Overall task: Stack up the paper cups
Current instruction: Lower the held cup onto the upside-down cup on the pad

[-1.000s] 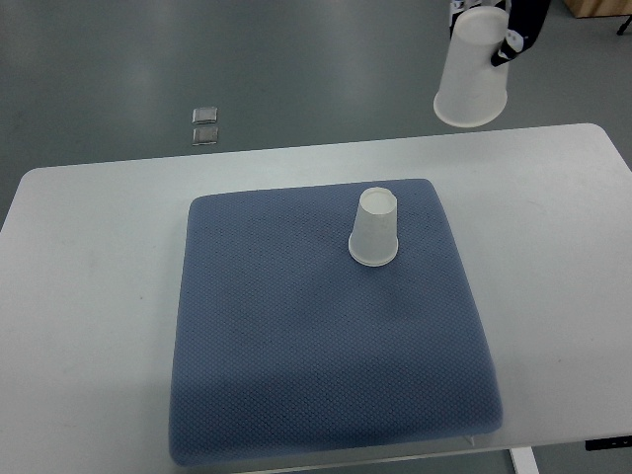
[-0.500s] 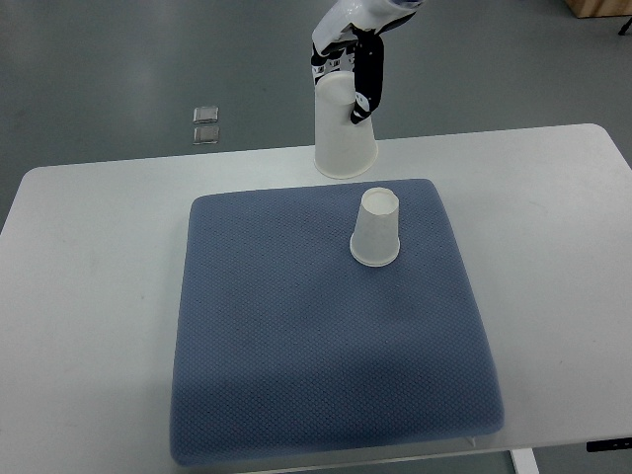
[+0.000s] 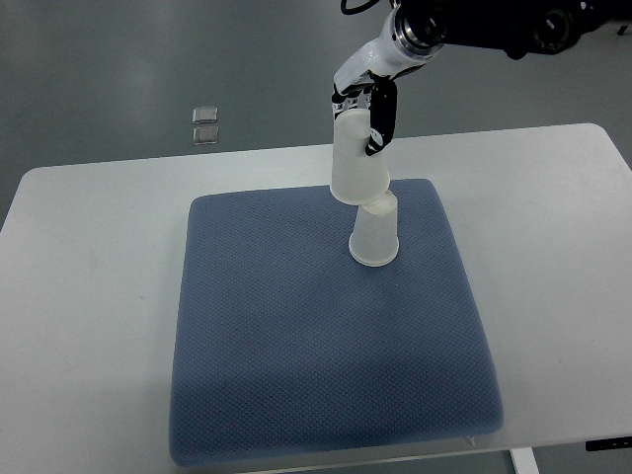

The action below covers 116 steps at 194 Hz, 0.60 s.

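A white paper cup (image 3: pixel 374 238) stands upside down on the blue mat (image 3: pixel 316 326), towards its far right. My right hand (image 3: pixel 363 111) reaches in from the top right and is shut on a second upside-down paper cup (image 3: pixel 356 163). This held cup is tilted, with its open rim just over the top of the standing cup, slightly to its left. The black fingers (image 3: pixel 380 123) wrap the upper part of the held cup. No left arm shows.
The mat lies on a white table (image 3: pixel 89 296), which has bare surface left and right of the mat. Two small clear squares (image 3: pixel 204 125) lie on the grey floor beyond the table's far edge.
The right hand has carried the held cup in from the upper right, then down and towards me, until its rim reaches the top of the standing cup. The standing cup has not moved.
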Motion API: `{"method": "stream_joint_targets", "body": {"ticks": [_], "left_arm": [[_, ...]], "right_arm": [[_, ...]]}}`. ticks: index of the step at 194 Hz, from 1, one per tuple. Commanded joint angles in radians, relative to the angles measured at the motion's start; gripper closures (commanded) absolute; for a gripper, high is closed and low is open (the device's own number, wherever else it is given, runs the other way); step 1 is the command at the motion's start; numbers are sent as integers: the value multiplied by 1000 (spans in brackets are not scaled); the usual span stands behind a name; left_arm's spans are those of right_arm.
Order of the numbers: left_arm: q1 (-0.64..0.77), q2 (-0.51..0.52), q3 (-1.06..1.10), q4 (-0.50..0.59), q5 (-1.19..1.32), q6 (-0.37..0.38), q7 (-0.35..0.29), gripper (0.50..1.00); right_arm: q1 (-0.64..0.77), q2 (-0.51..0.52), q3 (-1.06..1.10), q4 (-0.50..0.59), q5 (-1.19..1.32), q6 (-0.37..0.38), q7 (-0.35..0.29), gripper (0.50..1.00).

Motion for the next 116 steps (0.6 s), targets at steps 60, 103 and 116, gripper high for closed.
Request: {"method": "stream_joint_targets", "body": {"ticks": [60,103,116], "left_arm": [[0,0,0,2,0,0,0,500],[0,0,0,2,0,0,0,500],[0,0,-2,2,-1,0,0,500]], "right_arm": [[-25,-57,-19,21,2,-24,0,877],[-47,-67,-19,25,7,-60,0,875],[-54,-75,-19,26,7,-65,0,875]]}}
